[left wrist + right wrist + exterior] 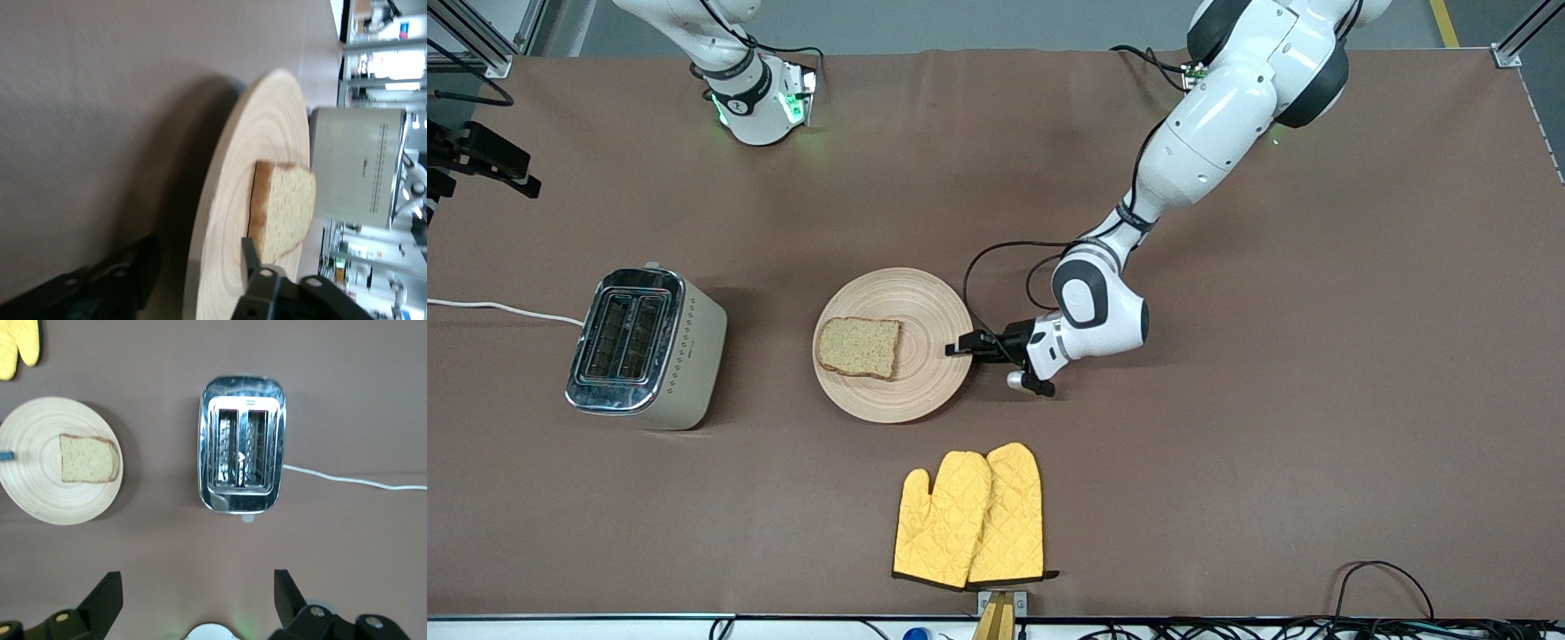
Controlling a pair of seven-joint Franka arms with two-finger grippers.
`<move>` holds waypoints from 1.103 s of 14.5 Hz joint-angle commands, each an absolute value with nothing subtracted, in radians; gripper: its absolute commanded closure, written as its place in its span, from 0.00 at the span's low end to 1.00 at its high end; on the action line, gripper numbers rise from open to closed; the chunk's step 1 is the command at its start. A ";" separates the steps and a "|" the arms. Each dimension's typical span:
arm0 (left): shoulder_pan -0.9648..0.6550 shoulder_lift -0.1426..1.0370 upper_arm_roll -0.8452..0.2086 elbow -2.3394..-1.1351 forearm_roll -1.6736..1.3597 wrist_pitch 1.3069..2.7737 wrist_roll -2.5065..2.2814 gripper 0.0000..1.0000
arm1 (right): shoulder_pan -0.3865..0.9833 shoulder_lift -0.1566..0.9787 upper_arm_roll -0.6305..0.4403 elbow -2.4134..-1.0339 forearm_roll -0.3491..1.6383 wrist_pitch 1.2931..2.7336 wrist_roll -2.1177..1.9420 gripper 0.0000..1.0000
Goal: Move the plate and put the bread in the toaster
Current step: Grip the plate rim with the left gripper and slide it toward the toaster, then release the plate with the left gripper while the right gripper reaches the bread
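Note:
The wooden plate lies mid-table with the bread flat on it, toward the toaster's side. The cream toaster stands toward the right arm's end, slots up and empty. My left gripper is low at the plate's rim on the left arm's side. In the left wrist view the left gripper is open, with one finger under the rim and one over the plate, short of the bread. My right gripper is open and empty, waiting high near its base, looking down on the toaster.
Two yellow oven mitts lie nearer the front camera than the plate. The toaster's white cord runs off toward the right arm's end of the table. My right gripper is held high at that end.

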State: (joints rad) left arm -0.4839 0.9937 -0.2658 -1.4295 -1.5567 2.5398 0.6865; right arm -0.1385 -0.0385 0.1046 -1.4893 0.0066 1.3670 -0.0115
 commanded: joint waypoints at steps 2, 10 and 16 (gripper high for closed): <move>-0.431 0.818 -0.218 -1.526 -1.377 2.556 0.438 0.00 | -0.189 -0.028 0.109 -1.574 0.145 1.417 -0.002 0.00; -0.158 0.473 -0.219 -1.560 -0.501 2.177 -0.185 0.00 | 0.040 0.150 0.118 -1.925 0.199 2.079 0.233 0.00; -0.147 0.272 -0.216 -1.413 -0.069 1.702 -0.376 0.00 | 0.164 0.233 0.117 -2.072 0.216 2.362 0.241 0.00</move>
State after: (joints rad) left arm -0.1473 0.3286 -0.2212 -1.4414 -0.1605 1.8129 -0.3544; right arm 0.1301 0.2580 0.1247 -2.0130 0.1952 2.3244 0.2310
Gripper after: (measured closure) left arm 0.000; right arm 0.000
